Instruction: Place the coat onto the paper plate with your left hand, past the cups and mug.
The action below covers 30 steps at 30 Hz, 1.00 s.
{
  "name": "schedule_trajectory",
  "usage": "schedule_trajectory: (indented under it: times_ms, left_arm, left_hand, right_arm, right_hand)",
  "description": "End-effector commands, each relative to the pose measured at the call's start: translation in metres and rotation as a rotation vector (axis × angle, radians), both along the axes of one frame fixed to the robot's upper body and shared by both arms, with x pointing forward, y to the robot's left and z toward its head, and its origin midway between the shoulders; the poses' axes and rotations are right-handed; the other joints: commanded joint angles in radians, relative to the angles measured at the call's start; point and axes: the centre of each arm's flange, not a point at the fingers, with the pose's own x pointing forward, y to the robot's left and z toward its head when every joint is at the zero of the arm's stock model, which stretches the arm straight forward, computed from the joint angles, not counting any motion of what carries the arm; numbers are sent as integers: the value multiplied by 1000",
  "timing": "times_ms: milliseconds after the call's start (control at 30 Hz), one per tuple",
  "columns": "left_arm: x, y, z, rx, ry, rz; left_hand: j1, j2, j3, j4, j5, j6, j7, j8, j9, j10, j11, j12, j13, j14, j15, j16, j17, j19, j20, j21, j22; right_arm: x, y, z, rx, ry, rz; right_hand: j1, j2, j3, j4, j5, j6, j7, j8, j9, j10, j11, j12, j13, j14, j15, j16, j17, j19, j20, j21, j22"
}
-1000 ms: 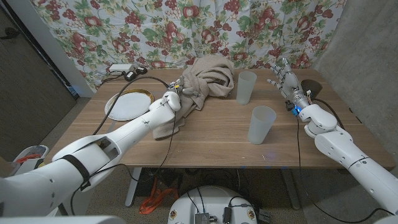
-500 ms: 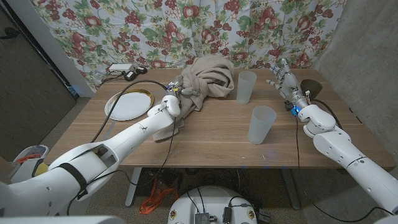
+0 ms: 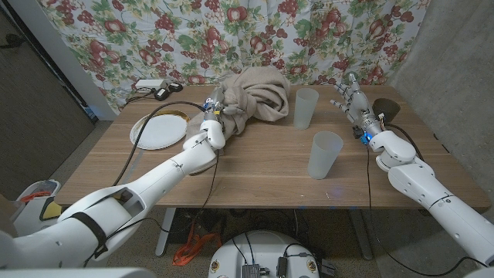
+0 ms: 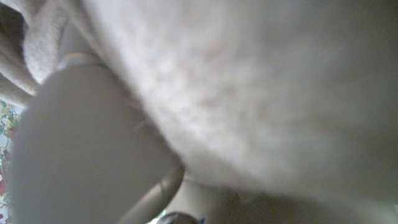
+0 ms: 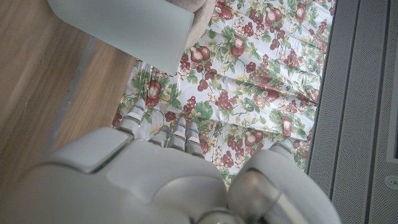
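**Coat partly lifted off the table, plate not yet reached**

Nearest, one cup [image 3: 324,154] stands alone. Since a second ago the left robot hand [image 3: 217,113], clamped on the one coat [image 3: 255,94], has hauled its trailing tail up, ready for carrying. Beyond: a second cup [image 3: 306,108], one paper plate [image 3: 159,130]. The right robot hand [image 3: 354,100] waits, fingers apart.

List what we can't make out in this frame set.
- Left hand grip on the coat: fabric hides the fingers in the head view; the left wrist view is a close blur.
- Mug: hidden behind the right hand, head view.
- Far cup: cut off by the edge, right wrist view.
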Motion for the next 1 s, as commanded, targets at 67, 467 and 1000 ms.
schedule_trajectory:
  times_ms: [67, 467, 1000]
  left_arm:
    - [-17, 0, -2, -20, -128, 37]
    - [-35, 3, 4, -27, -187, 58]
    - [-57, 10, 8, -35, -267, 80]
  left_hand:
    - [416, 370, 212, -44, 22, 122, -110, 473, 1, 134, -125, -1, 3, 101, -124, 22, 5, 3, -23, 10, 10]
    - [415, 359, 231, -40, 41, 128, -111, 481, -7, 137, -122, 0, 3, 92, -122, 52, 5, -2, -28, 19, 16]
    - [414, 350, 247, -40, 56, 135, -114, 488, -16, 145, -121, 1, 3, 83, -128, 76, 3, -4, -30, 32, 20]
  right_arm:
    - [-2, -3, -2, 9, 1, -13]
    - [-1, -2, -1, 7, 6, -12]
    - [1, -1, -1, 0, 19, -10]
  right_hand:
    - [1, 6, -6, -2, -4, -8, 0, -6, 3, 16, -1, 1, 1, 4, -20, 4, -1, 1, -4, 3, 2]
    - [3, 7, -6, -2, -4, -10, 0, -7, 3, 18, -2, 1, 2, 4, -20, 4, -1, 0, -6, 2, 1]
    - [4, 9, -6, -3, -3, -9, 1, -7, 3, 18, -2, -1, 2, 3, -20, 3, -1, -1, -10, 1, 1]
